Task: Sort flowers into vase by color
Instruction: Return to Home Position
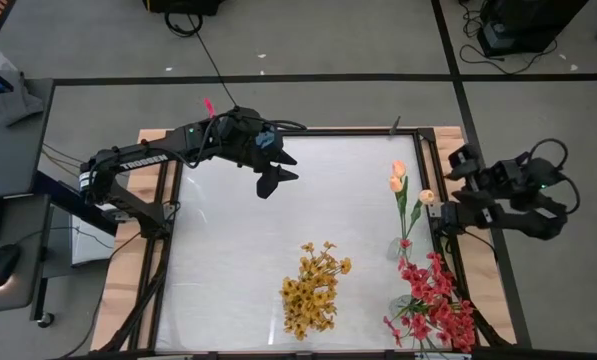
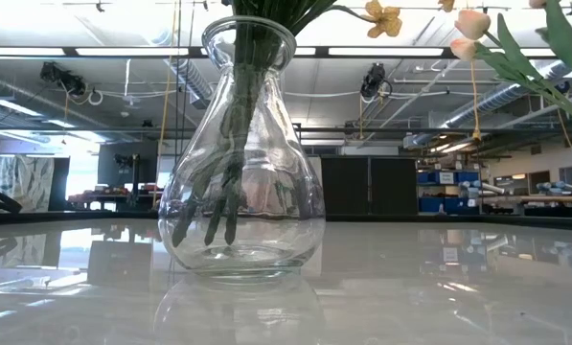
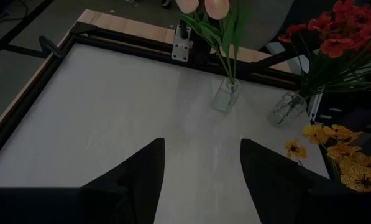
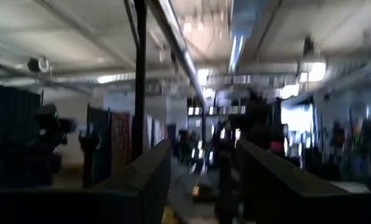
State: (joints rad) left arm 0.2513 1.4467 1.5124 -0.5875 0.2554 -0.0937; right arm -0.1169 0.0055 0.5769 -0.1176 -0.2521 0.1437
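Three bunches of flowers stand with their stems in glass vases. Yellow-orange flowers (image 1: pixel 314 290) fill a big-bellied vase (image 2: pixel 241 172) near the front edge. Red flowers (image 1: pixel 434 305) stand in a vase (image 3: pixel 288 109) at the near right corner. Peach tulip buds (image 1: pixel 402 183) rise from a small slim vase (image 3: pixel 225 96) at the right. My left gripper (image 1: pixel 275 174) hangs open over the table's far middle, well clear of every flower (image 3: pixel 202 180). My right gripper (image 1: pixel 456 192) is drawn back at the table's right edge, open, and points up into the room (image 4: pixel 204 180).
A black frame (image 1: pixel 178 180) on wooden boards borders the white table top (image 1: pixel 238 250). A metal bracket (image 3: pixel 182 43) sits on the right rail. The table's left side and far middle are bare.
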